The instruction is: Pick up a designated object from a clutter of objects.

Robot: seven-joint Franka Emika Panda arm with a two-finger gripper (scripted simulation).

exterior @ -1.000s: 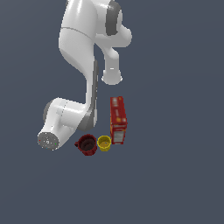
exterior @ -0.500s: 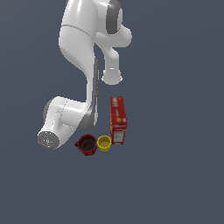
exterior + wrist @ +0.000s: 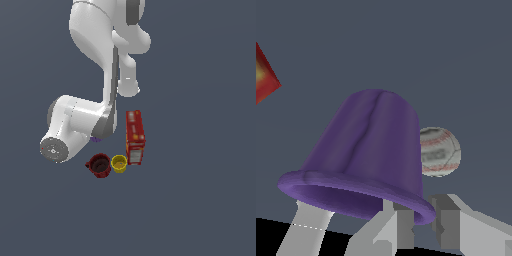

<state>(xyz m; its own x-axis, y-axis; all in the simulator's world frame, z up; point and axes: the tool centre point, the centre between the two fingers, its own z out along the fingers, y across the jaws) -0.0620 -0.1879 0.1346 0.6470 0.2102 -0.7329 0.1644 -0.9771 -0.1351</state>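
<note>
The purple ribbed cup (image 3: pixel 368 150) fills the wrist view, its flared rim nearest the camera. My gripper (image 3: pixel 426 220) is at that rim. Its two grey fingers (image 3: pixel 398 227) stand close together with the rim's wall between them, so it looks shut on the cup. In the exterior view only a purple sliver of the cup (image 3: pixel 95 139) shows behind the white arm, and the gripper itself is hidden there. The cup is held up above the clutter of objects.
A white ball (image 3: pixel 440 151) with red seams lies just behind the cup. The tall red box (image 3: pixel 135 137) stands to the exterior view's right, with the yellow cup (image 3: pixel 119 163) and dark red mug (image 3: pixel 99 165) in front. The box's corner (image 3: pixel 263 75) shows in the wrist view.
</note>
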